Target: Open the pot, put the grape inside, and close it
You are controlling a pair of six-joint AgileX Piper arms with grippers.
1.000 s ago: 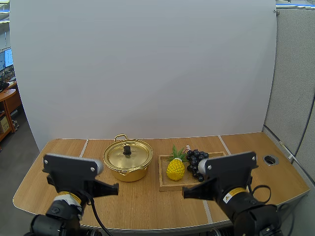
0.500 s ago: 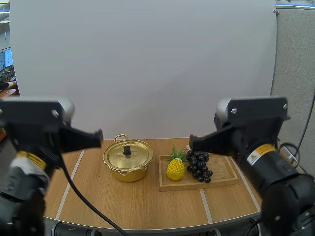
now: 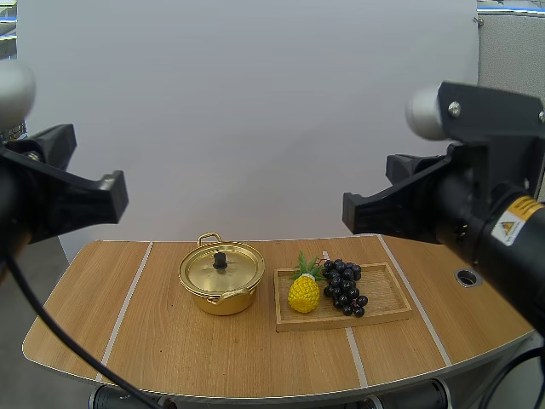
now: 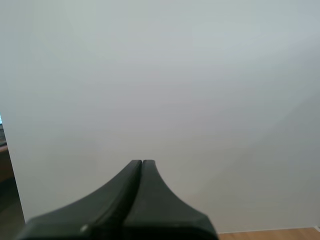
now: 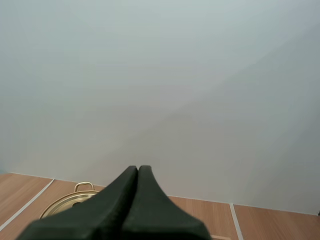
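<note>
Pot seen lidded on the table, grapes laid beside a pineapple on the wooden tray, left claw and right claw both pressed together on nothing.

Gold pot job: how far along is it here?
Nothing done: the lid sits on the round gold metal pot, and the dark grape bunch lies on the wooden tray. Nothing in hand: left gripper and right gripper are both shut, empty. All left: lift lid, load grapes, close.
</note>
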